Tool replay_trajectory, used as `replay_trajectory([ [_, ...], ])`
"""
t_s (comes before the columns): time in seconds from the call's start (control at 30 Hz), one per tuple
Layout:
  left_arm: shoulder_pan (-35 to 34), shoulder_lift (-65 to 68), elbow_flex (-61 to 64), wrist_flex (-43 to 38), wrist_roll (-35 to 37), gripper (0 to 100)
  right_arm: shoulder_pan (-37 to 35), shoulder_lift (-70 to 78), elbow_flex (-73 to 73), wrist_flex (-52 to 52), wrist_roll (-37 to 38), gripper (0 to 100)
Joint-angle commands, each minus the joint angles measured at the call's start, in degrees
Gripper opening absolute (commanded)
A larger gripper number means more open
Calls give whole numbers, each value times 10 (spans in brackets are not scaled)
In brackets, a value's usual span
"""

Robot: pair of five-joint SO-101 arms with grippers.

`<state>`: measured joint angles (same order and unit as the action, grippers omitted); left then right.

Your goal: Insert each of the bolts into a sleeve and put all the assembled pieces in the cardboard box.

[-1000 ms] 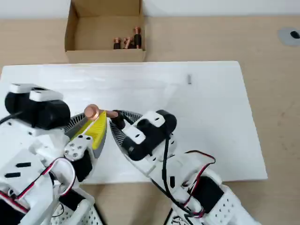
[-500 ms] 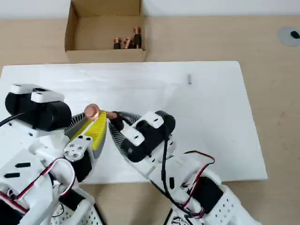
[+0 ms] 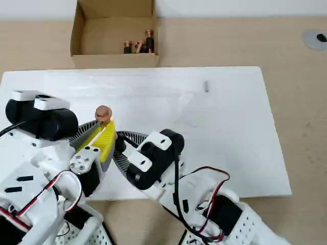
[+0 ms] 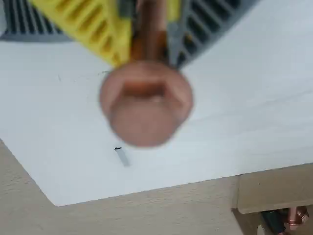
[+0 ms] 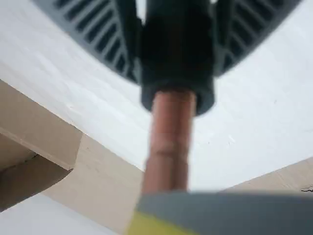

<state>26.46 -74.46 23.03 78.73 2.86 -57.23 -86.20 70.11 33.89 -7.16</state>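
The tan worktop (image 3: 301,92) carries a white board (image 3: 225,127). Behind the board stands the box (image 3: 76,41), and in its right part there are some copper and black pieces (image 3: 138,47) close together.

The two arms meet over the left part of the board. The left claw (image 3: 102,124), with one yellow finger and one grey, is closed tight on the shank of a copper bolt (image 4: 145,105). The head of the bolt sticks out past the fingertips, on the side toward the box. The right claw (image 3: 120,141) is just beside it, and its dark fingers are closed on a black sleeve (image 5: 178,73). The other end of the shank is inside this sleeve, so the bolt goes from one claw to the other, above the board.
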Motion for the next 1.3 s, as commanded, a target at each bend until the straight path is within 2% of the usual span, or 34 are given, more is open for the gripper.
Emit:
replay_trajectory([
  [0.0,9,7,-21,-4,-1,7,-7,-11,-2,-14,4,9],
  [0.33,9,7,-21,0,-1,12,-7,-11,-2,-15,4,9],
  [0.7,10,4,-25,34,47,130,32,-11,-6,-14,4,9],
  [1.1,7,6,-51,80,46,136,38,-10,-7,-17,4,9],
  [1.27,4,6,-91,129,44,135,99,38,-36,-50,0,9],
])
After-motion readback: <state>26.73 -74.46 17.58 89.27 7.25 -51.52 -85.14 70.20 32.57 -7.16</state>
